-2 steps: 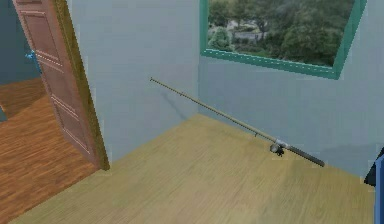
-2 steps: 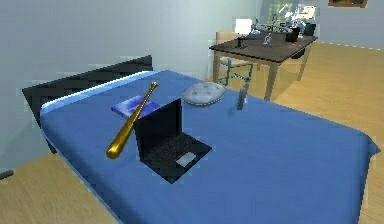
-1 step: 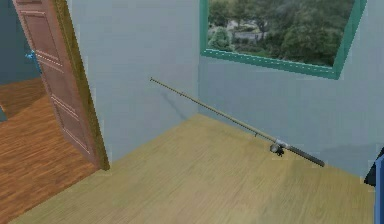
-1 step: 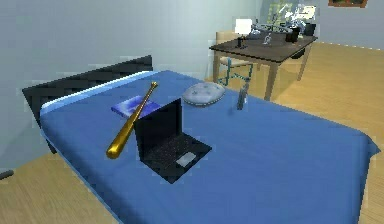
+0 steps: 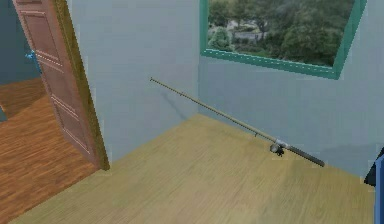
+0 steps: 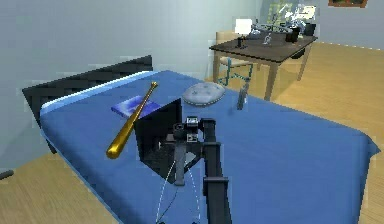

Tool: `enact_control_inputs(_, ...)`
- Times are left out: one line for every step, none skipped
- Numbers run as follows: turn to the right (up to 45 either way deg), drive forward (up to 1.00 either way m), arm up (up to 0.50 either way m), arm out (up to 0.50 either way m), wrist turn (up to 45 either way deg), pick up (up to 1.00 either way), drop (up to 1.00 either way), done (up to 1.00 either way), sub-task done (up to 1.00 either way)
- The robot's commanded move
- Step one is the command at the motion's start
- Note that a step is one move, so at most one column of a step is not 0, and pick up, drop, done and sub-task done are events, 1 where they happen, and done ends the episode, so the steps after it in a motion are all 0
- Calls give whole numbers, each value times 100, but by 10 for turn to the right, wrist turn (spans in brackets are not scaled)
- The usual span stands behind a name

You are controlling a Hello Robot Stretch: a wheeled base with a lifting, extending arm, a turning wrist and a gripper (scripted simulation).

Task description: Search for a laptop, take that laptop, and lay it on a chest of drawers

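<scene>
- Bed with a blue cover is where our arm reaches; a baseball bat and a blue book lie on it.
- By our gripper we see a dark flat square against the blue cover. It may be the laptop, but we are not sure.
- We cannot tell if the fingers are apart or together, or if the gripper holds anything.
- Ahead, a fishing rod leans on the wall under a window, beside a door.
- We think the search is nearly done. Lifting the laptop, finding a chest of drawers and laying it there are left.
</scene>
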Motion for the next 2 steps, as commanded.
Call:
enact_control_inputs(0,0,0,0,450,0,0,0,0)
enact_control_inputs(0,0,0,0,450,0,0,0,0)
